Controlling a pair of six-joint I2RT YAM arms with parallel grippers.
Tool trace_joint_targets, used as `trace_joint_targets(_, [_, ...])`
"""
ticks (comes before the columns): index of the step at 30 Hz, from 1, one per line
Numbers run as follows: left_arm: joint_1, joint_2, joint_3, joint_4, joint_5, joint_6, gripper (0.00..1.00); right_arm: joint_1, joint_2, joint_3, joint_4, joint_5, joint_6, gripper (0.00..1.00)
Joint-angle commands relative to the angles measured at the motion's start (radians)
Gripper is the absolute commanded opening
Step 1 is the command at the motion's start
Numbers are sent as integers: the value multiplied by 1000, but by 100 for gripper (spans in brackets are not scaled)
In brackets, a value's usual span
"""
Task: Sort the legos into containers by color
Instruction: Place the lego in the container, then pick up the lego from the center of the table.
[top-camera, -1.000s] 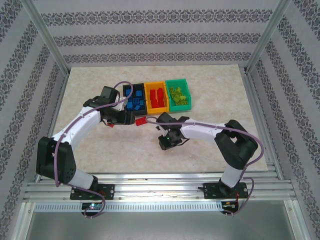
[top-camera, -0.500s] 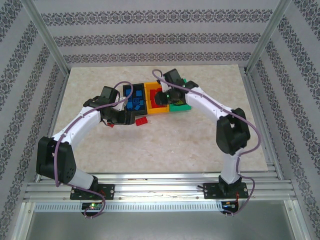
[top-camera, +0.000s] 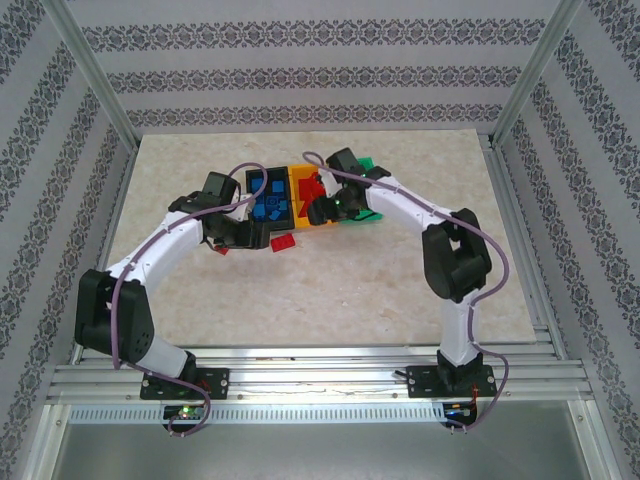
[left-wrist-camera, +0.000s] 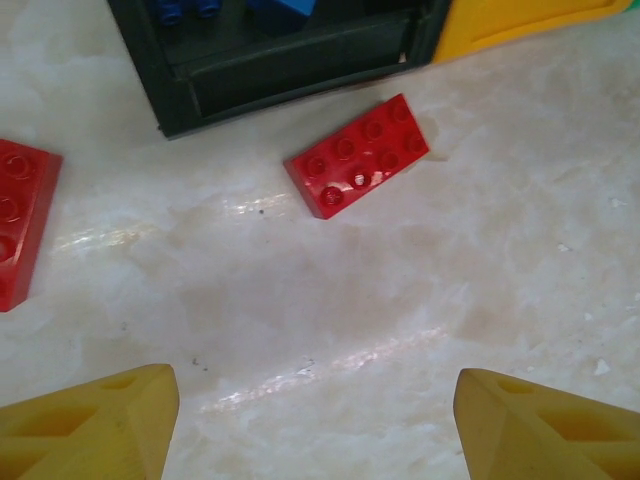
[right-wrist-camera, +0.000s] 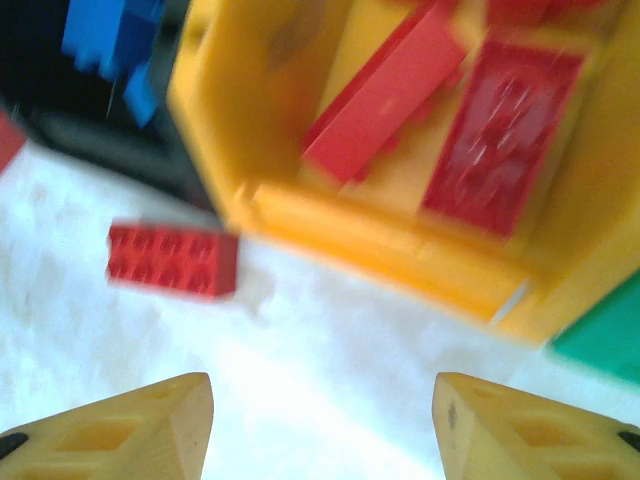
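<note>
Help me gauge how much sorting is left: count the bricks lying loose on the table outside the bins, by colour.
Red: 2, a red brick just in front of the black bin and a second red brick further left in the left wrist view.
Blue: 0
Green: 0
Total: 2 loose bricks in view.

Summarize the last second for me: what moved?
Right arm swung from mid-table to the orange bin; right claw opened, now empty. Left arm, left claw and the red brick by the black bin stayed put.
</note>
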Motion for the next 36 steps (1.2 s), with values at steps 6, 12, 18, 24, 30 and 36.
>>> trace_joint_targets(6, [34, 10, 33, -91, -194, -25, 76, 173, -53, -125, 122, 61, 28, 70])
trace_joint_targets(12, [110, 4, 19, -83, -186, -57, 81, 246, 51, -66, 165, 209, 69, 97])
trace_joint_targets(18, [184, 13, 10, -56, -92, -67, 81, 280, 142, -28, 253, 298, 103, 98])
trace_joint_targets(24, [257, 28, -2, -23, 15, -81, 82, 291, 218, 34, 289, 367, 93, 98])
trace_joint_targets(30, [266, 21, -11, -8, 55, -77, 82, 298, 275, 63, 316, 415, 109, 98])
trace_joint_targets(36, [267, 31, -9, -6, 72, -74, 82, 301, 250, -23, 411, 423, 111, 69])
